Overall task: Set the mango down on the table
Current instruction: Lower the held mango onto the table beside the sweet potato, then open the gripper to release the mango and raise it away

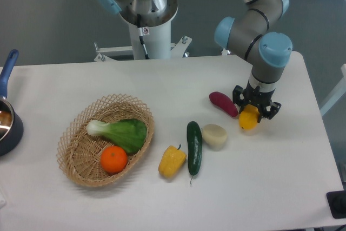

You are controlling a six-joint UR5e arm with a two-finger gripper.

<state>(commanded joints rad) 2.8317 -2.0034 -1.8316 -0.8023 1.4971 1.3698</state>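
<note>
i have the gripper (pixel 252 113) pinching the mango (pixel 248 118) from above, its fingers on either side of the fruit. the mango sits low over the white surface (pixel 281 166), just right of the purple sweet potato (pixel 223 104) and up-right of the pale round item (pixel 214 136). i cannot tell whether it touches the surface. the wicker basket (pixel 81 160) is well apart, to the left.

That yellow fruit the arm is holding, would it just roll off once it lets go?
Possibly a little. The mango looks smooth and rounded, so it could rock or roll slightly on the flat white table. Its oval shape should probably stop it soon. The glossy skin may also be slippery in the gripper jaws.
</note>
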